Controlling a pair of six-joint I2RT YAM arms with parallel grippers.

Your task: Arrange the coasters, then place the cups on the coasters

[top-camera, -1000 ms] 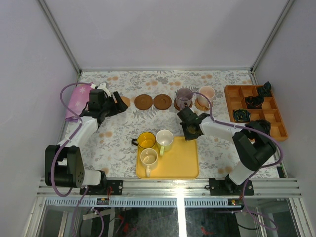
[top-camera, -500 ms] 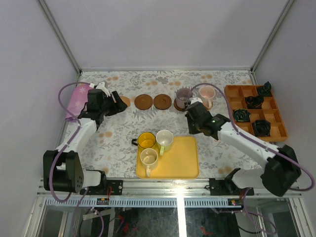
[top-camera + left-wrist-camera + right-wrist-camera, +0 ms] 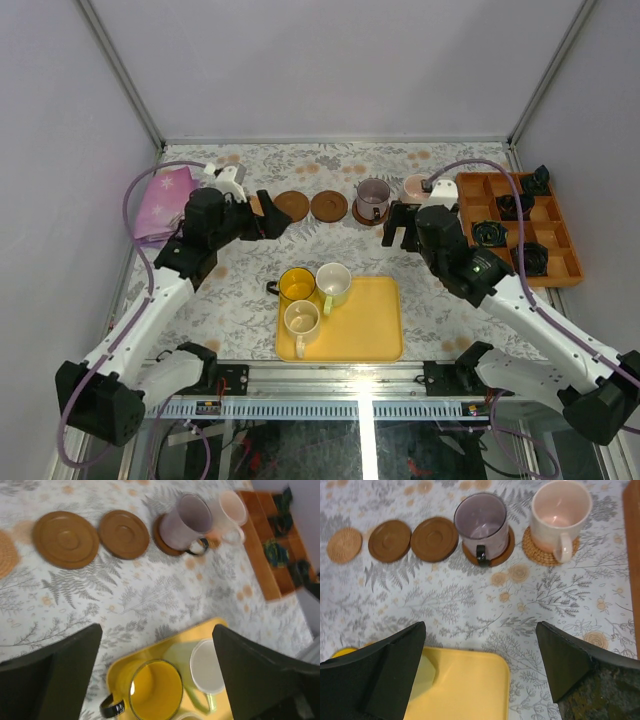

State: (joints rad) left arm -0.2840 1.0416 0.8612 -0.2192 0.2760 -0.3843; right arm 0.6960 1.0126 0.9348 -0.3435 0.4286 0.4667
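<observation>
Along the far side of the table runs a row: a tan coaster (image 3: 344,544), two bare dark brown coasters (image 3: 389,540) (image 3: 434,538), a grey-purple cup (image 3: 481,520) on a brown coaster (image 3: 495,556), and a pink cup (image 3: 560,512) on a tan coaster (image 3: 536,554). A yellow cup (image 3: 297,285) and two cream cups (image 3: 333,283) (image 3: 302,320) stand on the yellow tray (image 3: 365,325). My left gripper (image 3: 272,222) hovers open by the left coasters, beyond the yellow cup (image 3: 152,690). My right gripper (image 3: 400,233) is open and empty, just in front of the two placed cups.
An orange divided tray (image 3: 520,250) holding small black objects lies at the right edge. A pink cloth (image 3: 165,200) lies at the far left. The yellow tray's right half (image 3: 465,685) is bare.
The right gripper has opened wide and risen, its arm stretched forward. The left gripper has swung right, away from the tan coaster at the left.
</observation>
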